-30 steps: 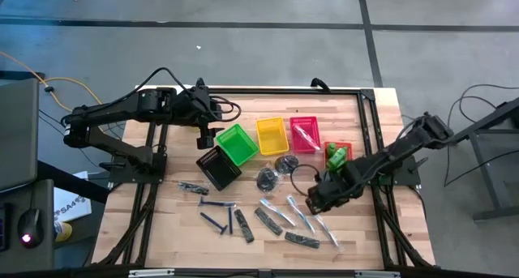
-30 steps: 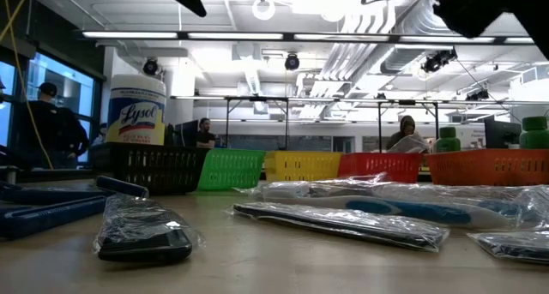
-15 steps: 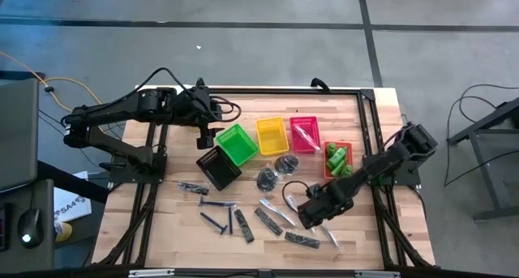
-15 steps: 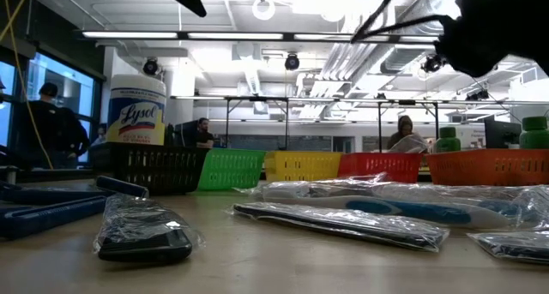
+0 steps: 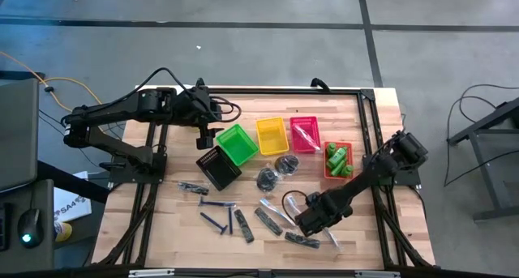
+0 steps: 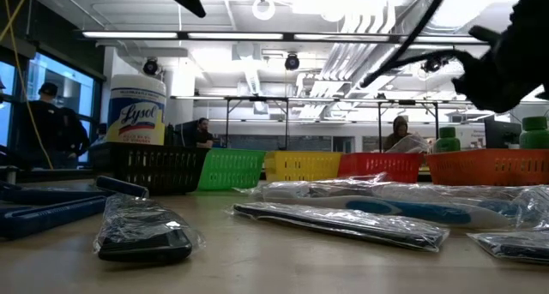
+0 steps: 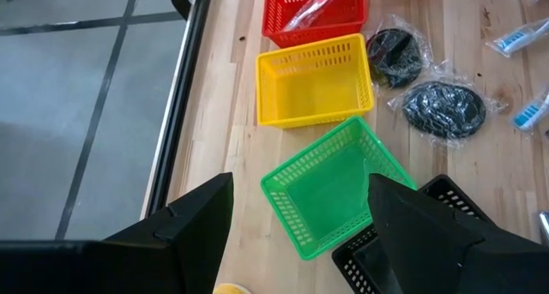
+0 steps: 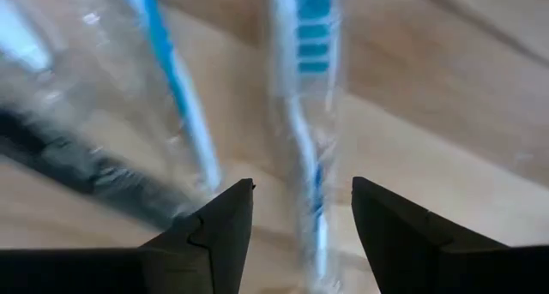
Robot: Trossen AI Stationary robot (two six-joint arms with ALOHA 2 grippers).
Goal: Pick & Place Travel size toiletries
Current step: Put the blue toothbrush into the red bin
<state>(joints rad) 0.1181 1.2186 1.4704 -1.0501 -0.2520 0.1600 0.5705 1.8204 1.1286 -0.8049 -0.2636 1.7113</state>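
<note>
The travel size toiletries lie on the near half of the table: clear-white toothbrush packets (image 5: pixel 276 215), dark strips (image 5: pixel 243 226), blue razors (image 5: pixel 217 219) and bagged dark round pieces (image 5: pixel 266 179). Green bottles (image 5: pixel 336 158) lie in an orange basket. My right gripper (image 5: pixel 312 221) points down, low over the packets at the near right. It is open, and one toothbrush packet (image 8: pixel 304 148) runs between its fingers (image 8: pixel 214 234). My left gripper (image 7: pixel 300 208) hangs open above the green basket (image 7: pixel 330 191), holding nothing.
Green (image 5: pixel 237 143), yellow (image 5: pixel 272 135) and pink (image 5: pixel 305 134) baskets stand in a row at mid-table; the pink one holds a packet. A black basket (image 5: pixel 217 166) is empty. People show in the room beyond the table.
My right gripper has come down and toward the table's near edge, from beside the orange basket to just above the toothbrush packets. The things on the table have kept their places.
</note>
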